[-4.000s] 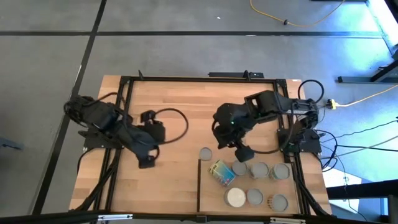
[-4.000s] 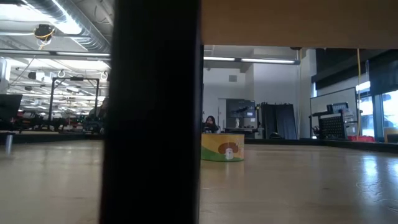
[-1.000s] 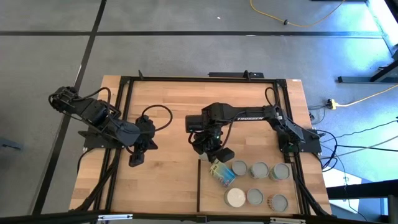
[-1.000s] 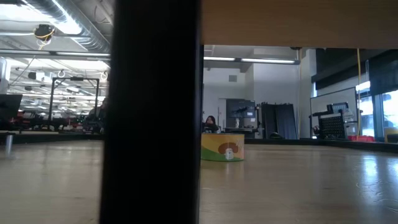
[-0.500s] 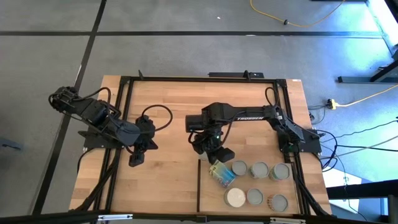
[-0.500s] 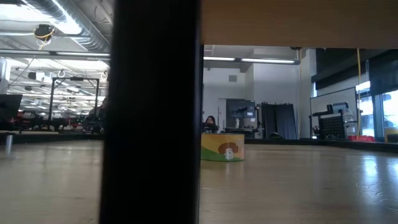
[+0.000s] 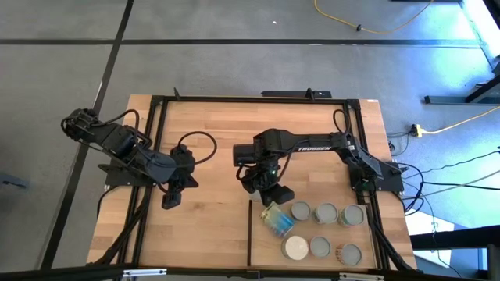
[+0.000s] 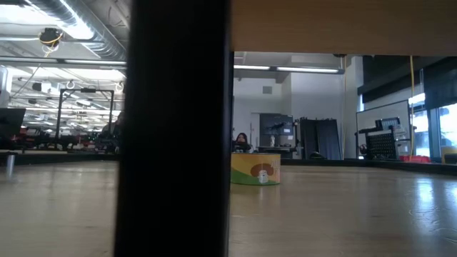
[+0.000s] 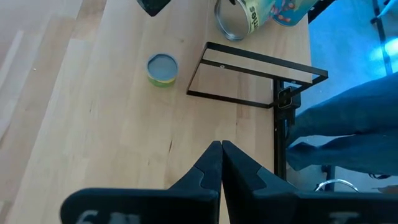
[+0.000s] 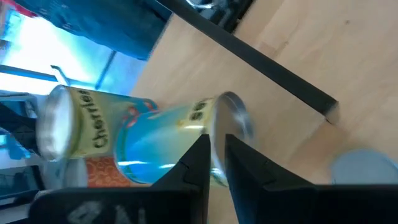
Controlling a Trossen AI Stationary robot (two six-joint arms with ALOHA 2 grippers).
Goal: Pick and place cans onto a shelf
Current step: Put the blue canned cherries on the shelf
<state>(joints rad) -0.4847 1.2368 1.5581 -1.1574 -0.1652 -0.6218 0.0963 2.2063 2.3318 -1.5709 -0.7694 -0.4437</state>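
- The big tin can with the blue and yellow-green label (image 7: 277, 220) lies on its side. It rests on the pale flat wood shelf (image 7: 264, 251), close to the thin dark edge strip. From the middle of the striped plank table (image 7: 219, 129) it is at about 5 o'clock.
- Your right gripper (image 7: 269, 192) hangs just at 11 o'clock of that can. Its two dark fingers (image 10: 198, 157) stand a little apart, and I see nothing between them.
- Your left gripper (image 7: 169, 200) waits at about 8 o'clock on the table. Its fingers (image 9: 211, 167) are pressed together on nothing.
- Six more round cans stand up on the shelf in two rows, like the silver-topped one (image 7: 325, 213) and the white-topped one (image 7: 295, 247).
- A small can with a grey-blue top and green-yellow side (image 9: 162, 68) stands on the table, just outside the shelf.
- I think the lying can is stiff metal, smooth and round. It may roll or slip away if you poke it.
- Take it across the middle of its round side, one finger on each side. Do not pinch the shiny end (image 10: 235, 121).
- The label shows a word that starts with "Cherr". The right arm has white letters that look like "TROSSEN".
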